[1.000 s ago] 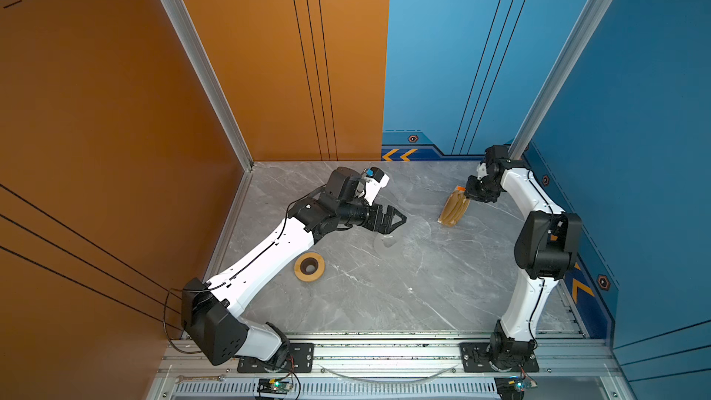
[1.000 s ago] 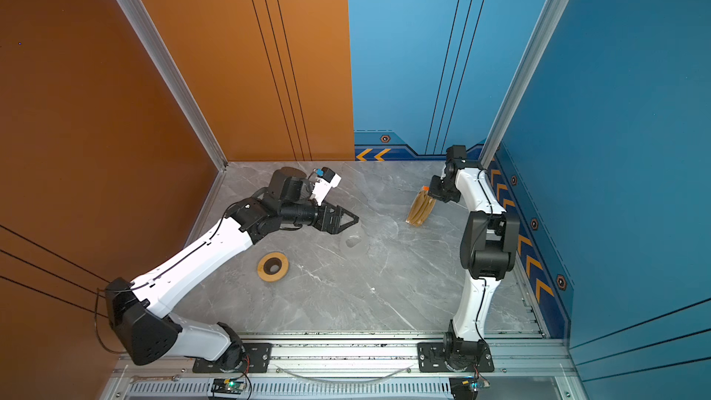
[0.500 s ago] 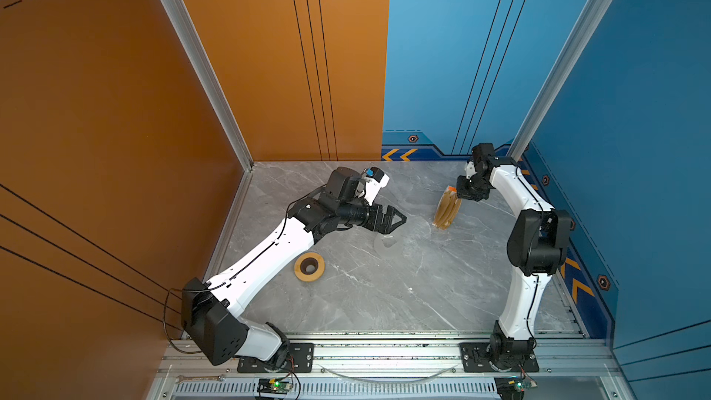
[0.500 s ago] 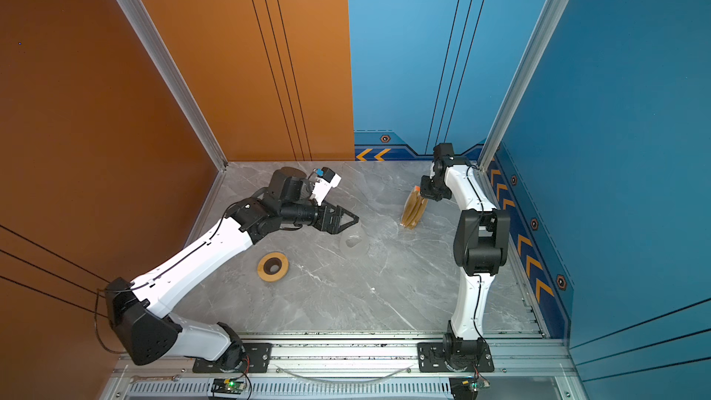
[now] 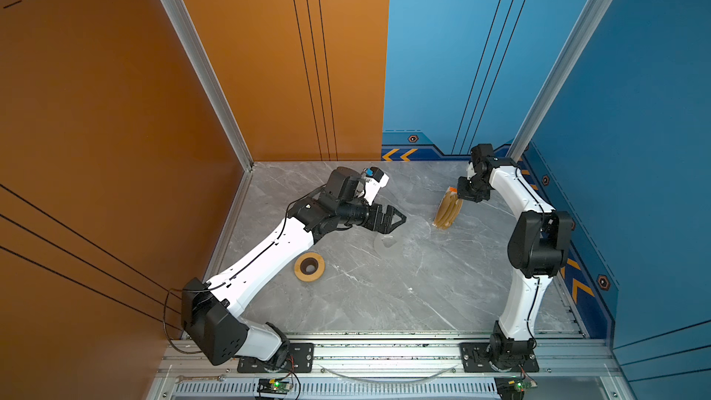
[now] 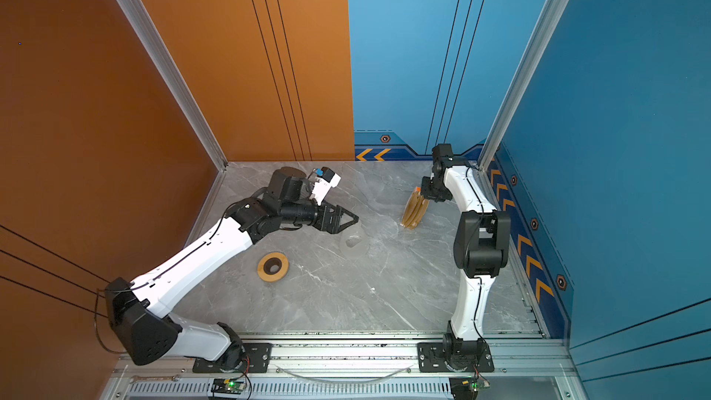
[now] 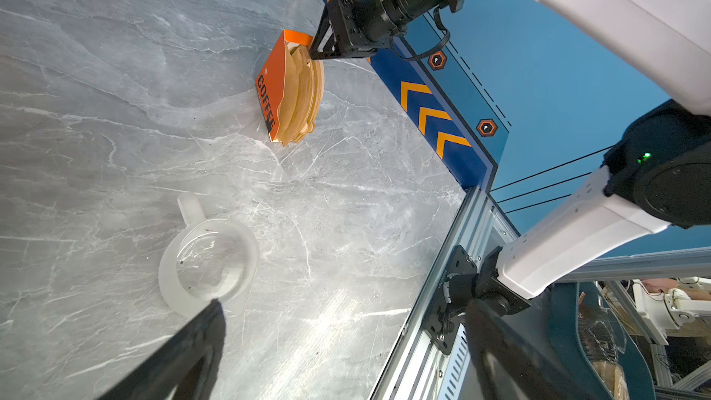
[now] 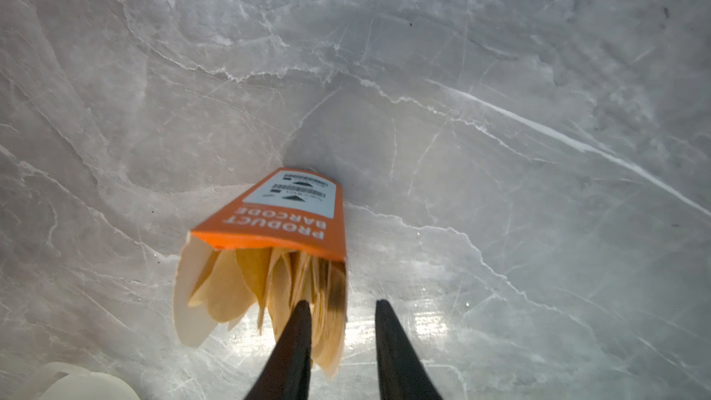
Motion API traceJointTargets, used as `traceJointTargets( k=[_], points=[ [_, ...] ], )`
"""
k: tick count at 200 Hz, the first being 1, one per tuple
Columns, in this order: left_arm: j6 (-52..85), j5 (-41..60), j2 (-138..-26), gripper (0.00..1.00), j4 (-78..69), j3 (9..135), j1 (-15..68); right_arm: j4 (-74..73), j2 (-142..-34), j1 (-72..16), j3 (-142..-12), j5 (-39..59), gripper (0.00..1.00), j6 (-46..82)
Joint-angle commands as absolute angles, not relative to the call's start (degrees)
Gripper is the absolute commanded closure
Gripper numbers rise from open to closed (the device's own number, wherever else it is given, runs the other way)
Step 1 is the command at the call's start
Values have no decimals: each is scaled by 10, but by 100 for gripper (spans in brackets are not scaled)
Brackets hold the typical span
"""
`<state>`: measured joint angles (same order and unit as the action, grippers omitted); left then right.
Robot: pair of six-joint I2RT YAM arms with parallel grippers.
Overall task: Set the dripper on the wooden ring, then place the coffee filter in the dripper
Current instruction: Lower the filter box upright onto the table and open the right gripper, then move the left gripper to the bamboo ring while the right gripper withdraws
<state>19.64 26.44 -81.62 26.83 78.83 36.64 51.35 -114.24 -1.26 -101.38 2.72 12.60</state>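
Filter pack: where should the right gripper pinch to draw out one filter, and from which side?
Pinch the free edge of the outermost sheet where the filter pack fans out of its orange sleeve. Come from above, as the right gripper is placed: the pack stands open end up, and the sleeve wraps the rest.

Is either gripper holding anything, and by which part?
Nothing: left gripper open, empty; right gripper open, one finger against the orange-sleeved stack of tan paper filters.

The right gripper (image 8: 343, 303) stands with jaws parted above the grey marble surface (image 8: 500, 109). Taking their reach as twelve o'clock, the orange-sleeved filter bundle (image 8: 269, 263) lies toward eleven, one jaw overlapping its papers; a white jug (image 8: 80, 384) sits at eight.
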Motion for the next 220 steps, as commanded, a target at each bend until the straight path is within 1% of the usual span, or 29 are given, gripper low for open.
traceJointTargets(
  k=[1,38,86,105,122,145,160,184,205,208,220],
  points=[
    [205,274,-809,2,277,801,359,495,-1080,-22,-982,-6,70,151],
    [210,276,-810,2,277,802,349,448,-989,-46,-893,-13,64,171],
    [217,274,-812,2,282,805,329,350,-826,-133,-732,-31,58,195],
    [194,241,-806,2,302,814,332,290,-749,-177,-651,-50,56,202],
    [163,184,-806,2,334,822,333,273,-688,-207,-606,-57,55,221],
    [164,173,-793,2,354,805,322,262,-616,-252,-556,-41,53,242],
    [167,158,-784,2,370,796,314,238,-584,-287,-519,-24,52,254],
    [202,124,-764,2,387,773,296,193,-548,-352,-470,-33,51,277],
    [247,131,-741,2,387,736,262,166,-545,-398,-449,-44,51,294],
    [254,133,-738,2,387,729,255,165,-546,-417,-448,-47,51,296],
    [284,135,-726,2,392,703,229,161,-551,-450,-445,-58,51,302]
  ],
)
